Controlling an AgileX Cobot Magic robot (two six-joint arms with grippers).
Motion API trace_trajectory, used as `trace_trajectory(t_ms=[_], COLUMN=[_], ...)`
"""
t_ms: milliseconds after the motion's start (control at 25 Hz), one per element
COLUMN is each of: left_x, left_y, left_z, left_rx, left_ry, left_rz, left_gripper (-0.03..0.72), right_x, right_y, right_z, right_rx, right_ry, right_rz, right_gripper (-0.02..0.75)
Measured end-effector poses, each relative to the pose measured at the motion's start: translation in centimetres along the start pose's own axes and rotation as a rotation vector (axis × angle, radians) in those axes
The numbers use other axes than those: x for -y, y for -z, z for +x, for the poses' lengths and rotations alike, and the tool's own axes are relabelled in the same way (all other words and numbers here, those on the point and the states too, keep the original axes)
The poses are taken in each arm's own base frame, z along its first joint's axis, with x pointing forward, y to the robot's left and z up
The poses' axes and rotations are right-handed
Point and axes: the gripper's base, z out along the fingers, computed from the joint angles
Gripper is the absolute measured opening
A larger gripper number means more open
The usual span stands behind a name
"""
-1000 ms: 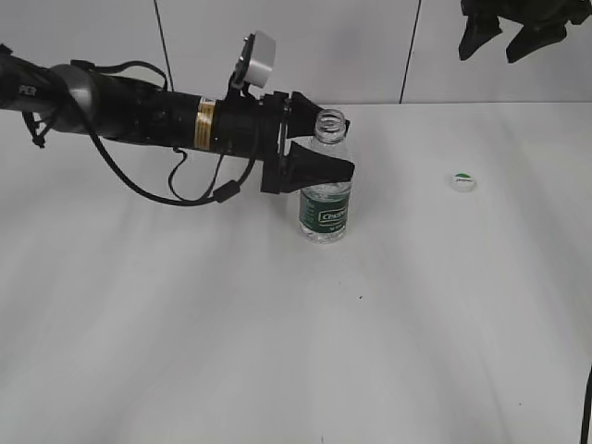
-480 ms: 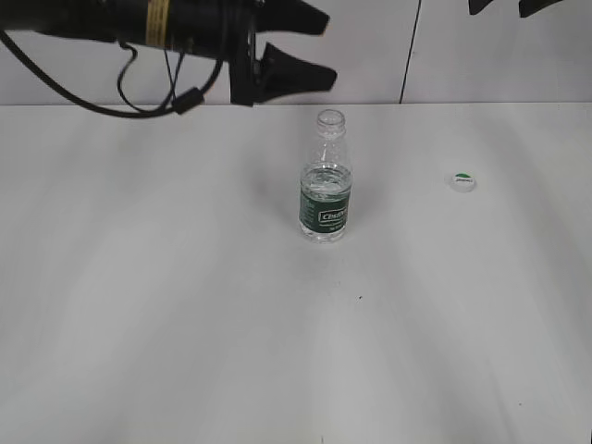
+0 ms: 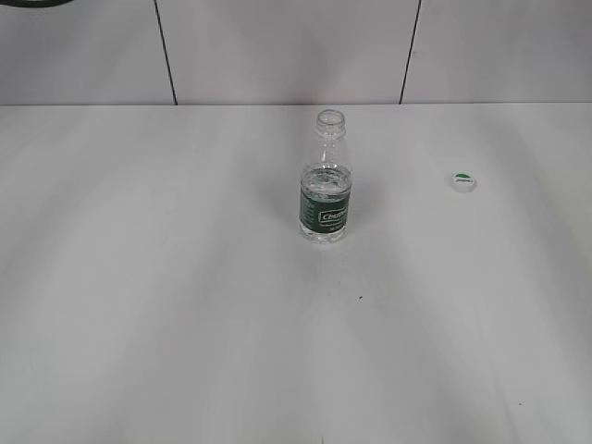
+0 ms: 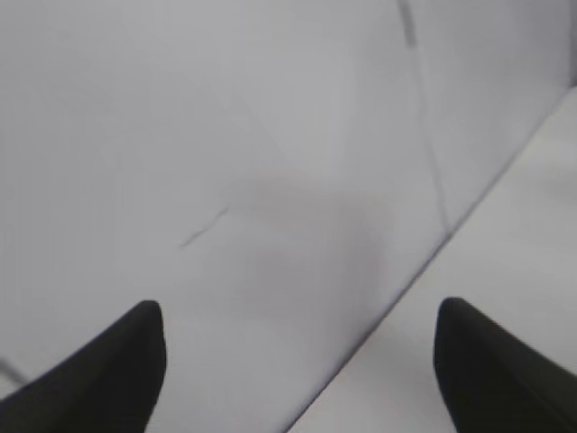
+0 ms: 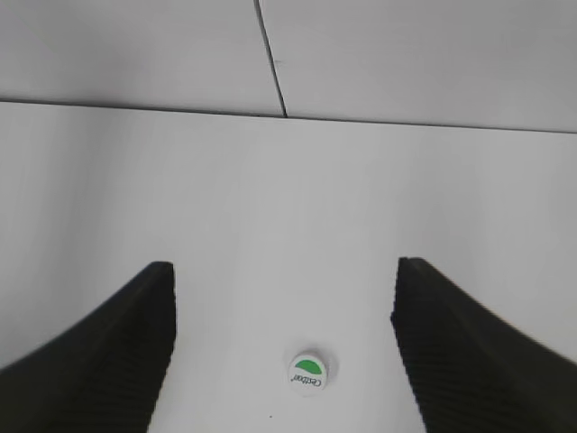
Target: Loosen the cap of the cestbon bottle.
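The cestbon bottle [image 3: 325, 191] stands upright near the middle of the white table, its neck open with no cap on it. The cap [image 3: 463, 181], white with a green mark, lies on the table well to the right of the bottle; it also shows in the right wrist view [image 5: 307, 372]. Neither gripper is in the exterior view. My right gripper [image 5: 284, 343] is open and empty, high above the cap. My left gripper [image 4: 297, 361] is open and empty, facing the wall, with the bottle out of its view.
A white tiled wall [image 3: 277, 46] with dark seams stands behind the table [image 3: 185, 324]. The table's back edge meets the wall in the right wrist view [image 5: 406, 122].
My left gripper moved away from the bottle, rose up and to the left, and left the exterior view. The right gripper also rose out of the top edge. Bottle and cap have not moved.
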Motion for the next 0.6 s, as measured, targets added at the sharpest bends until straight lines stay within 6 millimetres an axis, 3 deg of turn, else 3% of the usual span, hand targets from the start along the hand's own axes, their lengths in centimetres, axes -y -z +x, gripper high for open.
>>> trace_trajectory(t_ms=[120,280,400,600], left_x=[-2.9,-5.2,-5.2,-3.2], left_y=[1.0,2.1,2.6,3.0], left_z=[1.6,5.5,8.3,12.3], left_rx=[-0.042,-0.164,-0.26,-0.369], left_ry=[0.112,0.171,0.19,0.314], left_rz=[-0.154,-0.435,-0.558,-0.557], left_gripper=[0.55,0.549,0.548,0.54], right_x=[0.0,0.0,0.0,0.0], right_y=[0.0,0.0,0.0,0.0], right_z=[0.0,0.0,0.0,0.0], right_rx=[0.001,0.001,0.001,0.001], right_ry=[0.0,0.0,0.0,0.0], right_rz=[0.0,0.0,0.0,0.0], right_gripper=[0.571,0.571,0.571,0.571])
